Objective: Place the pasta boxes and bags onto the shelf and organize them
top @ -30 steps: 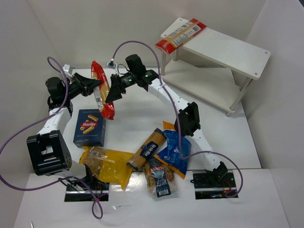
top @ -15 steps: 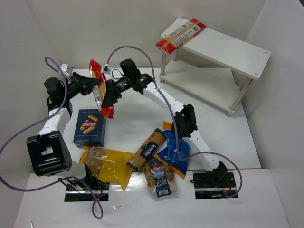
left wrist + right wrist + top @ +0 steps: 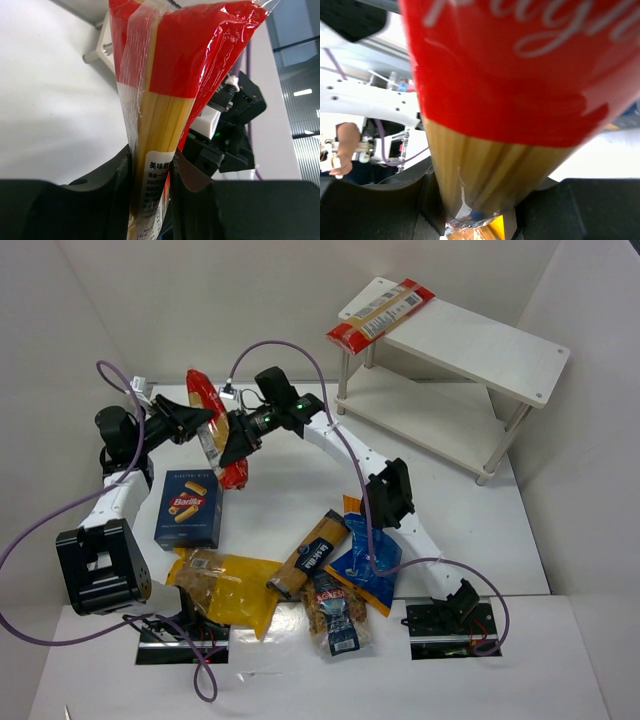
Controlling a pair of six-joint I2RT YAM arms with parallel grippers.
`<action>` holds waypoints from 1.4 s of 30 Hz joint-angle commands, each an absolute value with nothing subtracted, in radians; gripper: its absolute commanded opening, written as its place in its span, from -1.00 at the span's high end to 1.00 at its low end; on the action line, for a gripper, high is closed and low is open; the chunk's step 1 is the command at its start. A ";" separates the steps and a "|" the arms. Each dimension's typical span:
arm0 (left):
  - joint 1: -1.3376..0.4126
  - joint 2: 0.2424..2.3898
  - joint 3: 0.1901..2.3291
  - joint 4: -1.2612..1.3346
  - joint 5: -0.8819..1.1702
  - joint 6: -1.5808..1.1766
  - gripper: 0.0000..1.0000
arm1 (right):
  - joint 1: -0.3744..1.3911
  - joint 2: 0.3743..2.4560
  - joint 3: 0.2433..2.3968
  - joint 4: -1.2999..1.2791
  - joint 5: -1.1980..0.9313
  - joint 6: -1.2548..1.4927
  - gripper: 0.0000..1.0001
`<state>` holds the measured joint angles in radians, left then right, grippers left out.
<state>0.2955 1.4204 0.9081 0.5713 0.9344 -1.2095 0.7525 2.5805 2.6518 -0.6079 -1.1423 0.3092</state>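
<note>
A long spaghetti bag with red ends hangs in the air at the back left, held from both sides. My left gripper is shut on it from the left; in the left wrist view the spaghetti bag rises between the jaws of that gripper. My right gripper is shut on the bag from the right, and the right wrist view shows the bag's bundle wedged in the right gripper. The white shelf stands at the back right, with another spaghetti bag on its top board's left end.
On the table lie a dark blue Barilla box, a yellow bag, a brown black-labelled pack, a blue bag and a clear bag. White walls enclose the table. Purple cables loop off both arms.
My right gripper came in from the right and closed on the spaghetti bag, which the left gripper kept holding. The bag tilted slightly, its lower end swinging right.
</note>
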 commanded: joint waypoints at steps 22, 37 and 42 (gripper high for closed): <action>0.421 1.384 1.091 -0.104 1.014 -0.661 -0.94 | 0.712 2.382 2.711 -0.719 -1.129 0.028 1.00; 0.744 1.256 1.098 -0.405 1.183 -0.259 -0.98 | 0.672 2.280 2.712 -0.744 -0.971 0.005 1.00; 0.744 1.256 1.039 -0.414 1.120 -0.210 -0.98 | 0.695 2.185 2.712 -0.770 -0.815 -0.043 1.00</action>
